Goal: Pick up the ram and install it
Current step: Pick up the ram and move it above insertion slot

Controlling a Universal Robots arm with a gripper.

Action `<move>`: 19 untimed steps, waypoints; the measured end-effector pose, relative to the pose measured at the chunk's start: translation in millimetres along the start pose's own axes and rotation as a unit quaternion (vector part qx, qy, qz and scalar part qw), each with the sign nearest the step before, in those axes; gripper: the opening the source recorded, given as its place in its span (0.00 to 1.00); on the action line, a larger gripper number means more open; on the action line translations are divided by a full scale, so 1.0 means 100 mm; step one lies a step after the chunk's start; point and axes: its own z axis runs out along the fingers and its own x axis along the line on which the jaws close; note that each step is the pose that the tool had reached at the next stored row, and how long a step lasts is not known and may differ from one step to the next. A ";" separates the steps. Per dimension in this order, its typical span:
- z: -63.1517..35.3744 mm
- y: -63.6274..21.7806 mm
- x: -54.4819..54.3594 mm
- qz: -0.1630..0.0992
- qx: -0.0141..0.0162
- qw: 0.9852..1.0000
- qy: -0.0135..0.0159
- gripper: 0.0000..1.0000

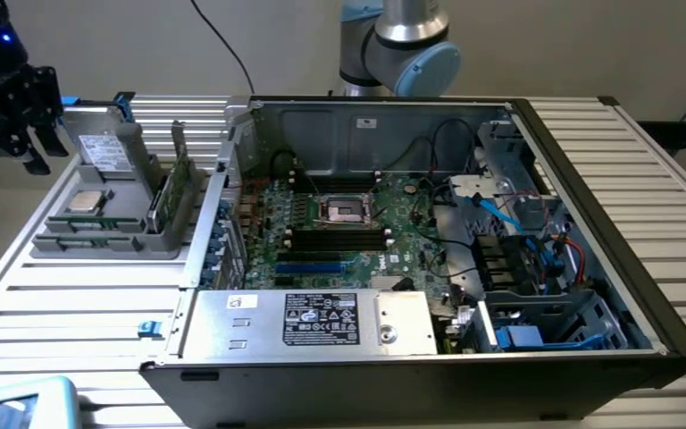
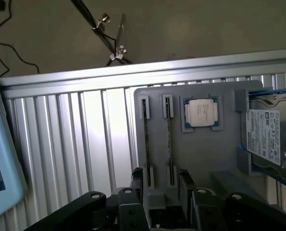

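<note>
Currently: my gripper [image 2: 161, 185], black, jaws part open and empty, sits at the upper left of the exterior view, near the grey moulded holder [image 1: 93, 243]. The ram [image 1: 171, 192] is a thin green board standing on edge in a holder slot, left of centre. Its long axis runs across the frame. A square silver processor [image 1: 85, 200] lies alongside. The worktop [image 1: 69, 304] is ribbed metal.

Processor [image 2: 202, 113] and white-labelled drive [image 2: 265, 137] are seated in grey holder [image 2: 200, 159] on slatted table [image 2: 75, 144]; open computer case [image 1: 379, 384] is set beside, possibly touching.
</note>
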 end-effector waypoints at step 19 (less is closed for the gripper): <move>0.347 -0.013 0.04 0.000 0.000 1.000 0.000 0.43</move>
